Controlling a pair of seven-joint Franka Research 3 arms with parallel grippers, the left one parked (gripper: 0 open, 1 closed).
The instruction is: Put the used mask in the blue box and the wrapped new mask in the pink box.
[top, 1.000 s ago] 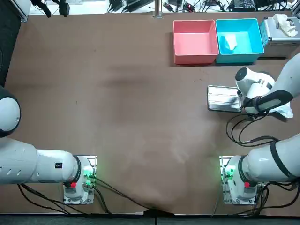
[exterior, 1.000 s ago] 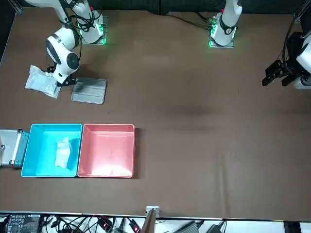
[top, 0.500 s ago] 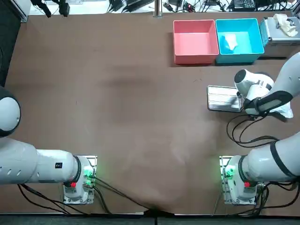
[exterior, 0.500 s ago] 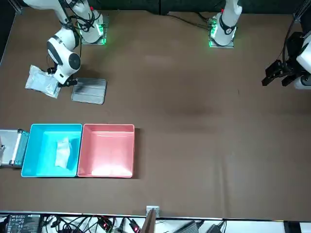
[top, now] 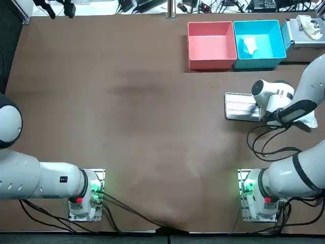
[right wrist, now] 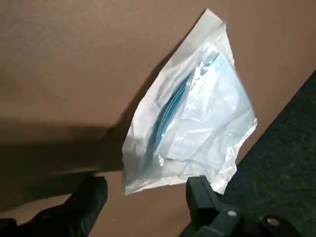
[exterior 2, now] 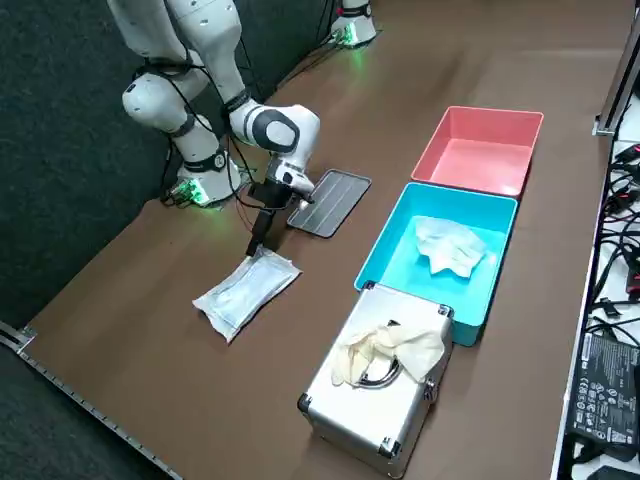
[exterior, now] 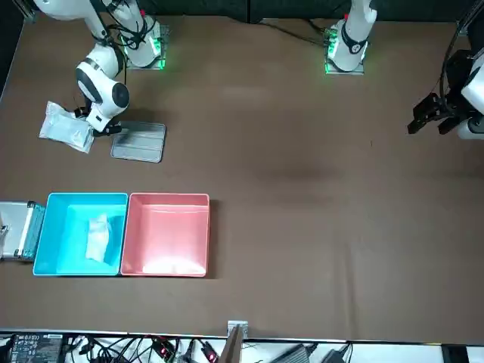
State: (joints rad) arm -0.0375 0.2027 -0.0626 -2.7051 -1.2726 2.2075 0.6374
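The wrapped new mask (right wrist: 192, 126), a clear packet with a blue mask inside, lies on the brown table near its right edge (exterior 2: 245, 292) (exterior: 66, 127). My right gripper (right wrist: 145, 200) is open and low over the packet's near end, one finger on each side of its corner (exterior 2: 256, 240). The used mask (top: 249, 46), crumpled and white, lies inside the blue box (top: 271, 53). Beside it the pink box (top: 211, 44) holds nothing. In the top view my arm covers most of the packet.
A flat metal tray (top: 241, 105) lies just left of my wrist. A silver case (exterior 2: 385, 375) with pale gloves on its lid stands beside the blue box. The table edge (right wrist: 291, 113) runs close behind the packet, with dark floor beyond it.
My right wrist has shifted and turned slightly above the wrapped mask. The packet and both boxes have not moved.
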